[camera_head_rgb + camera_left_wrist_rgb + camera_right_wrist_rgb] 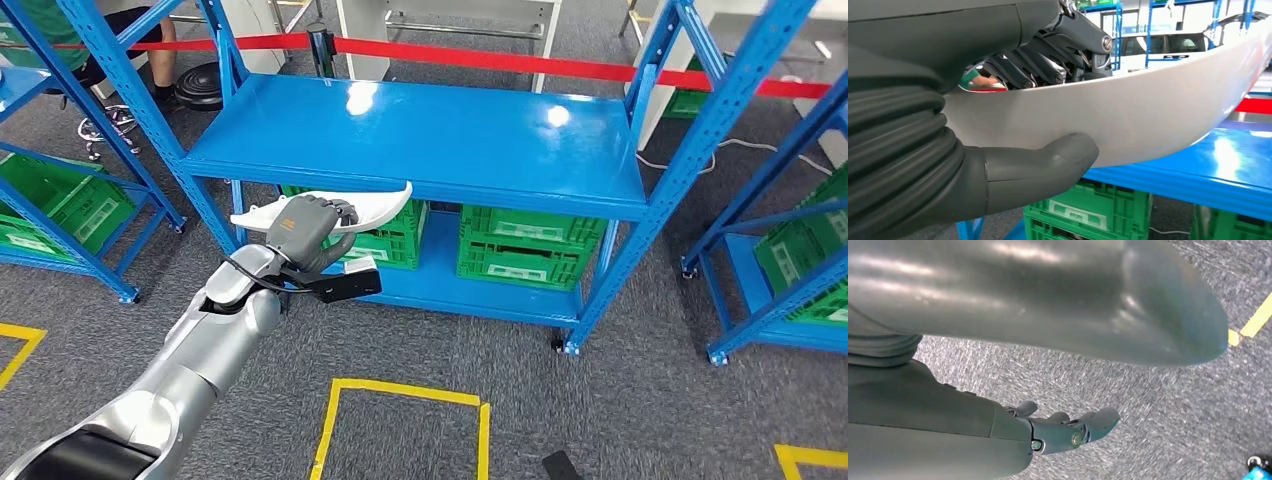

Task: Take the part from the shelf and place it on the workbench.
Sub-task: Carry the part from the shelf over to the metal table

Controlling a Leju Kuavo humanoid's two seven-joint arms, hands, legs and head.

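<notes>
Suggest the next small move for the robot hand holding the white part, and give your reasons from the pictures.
Probably draw the left robot hand back from the blue shelf, keeping the grip. It already holds the white part in front of the shelf's front edge, clear of the top board, with thumb under it. No workbench shows ahead, so clearing the shelf looks sensible before turning.

Warehouse-style workshop: blue steel shelving, green crates, floor tape.
</notes>
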